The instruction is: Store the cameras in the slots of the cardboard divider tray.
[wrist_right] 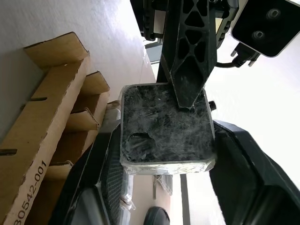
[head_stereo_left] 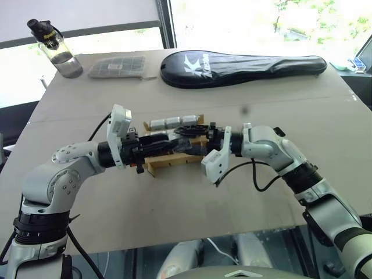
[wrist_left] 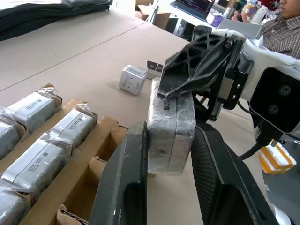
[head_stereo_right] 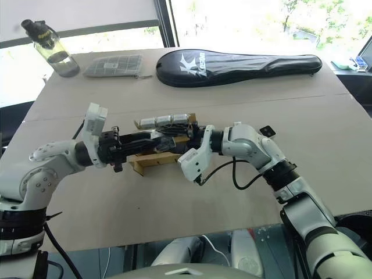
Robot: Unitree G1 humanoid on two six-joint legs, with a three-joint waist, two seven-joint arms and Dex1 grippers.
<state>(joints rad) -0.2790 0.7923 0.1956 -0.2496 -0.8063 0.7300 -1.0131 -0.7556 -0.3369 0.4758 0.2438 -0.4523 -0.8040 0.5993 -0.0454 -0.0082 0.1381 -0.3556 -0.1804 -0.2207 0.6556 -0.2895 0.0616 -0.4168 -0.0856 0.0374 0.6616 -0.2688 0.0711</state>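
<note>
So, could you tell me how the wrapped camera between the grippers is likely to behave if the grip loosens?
The camera wears glossy, crinkled plastic wrap, so it may be slippery against the left gripper's textured black fingers. Its boxy, flat-sided shape suggests it is stiff and would rest flat rather than roll. The dark lens face looks scuffable, so it is probably best not dropped.

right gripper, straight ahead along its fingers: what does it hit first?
The camera already between its fingers, then the left gripper pinching that camera from the opposite side. Depth between them is hard to judge.
</note>
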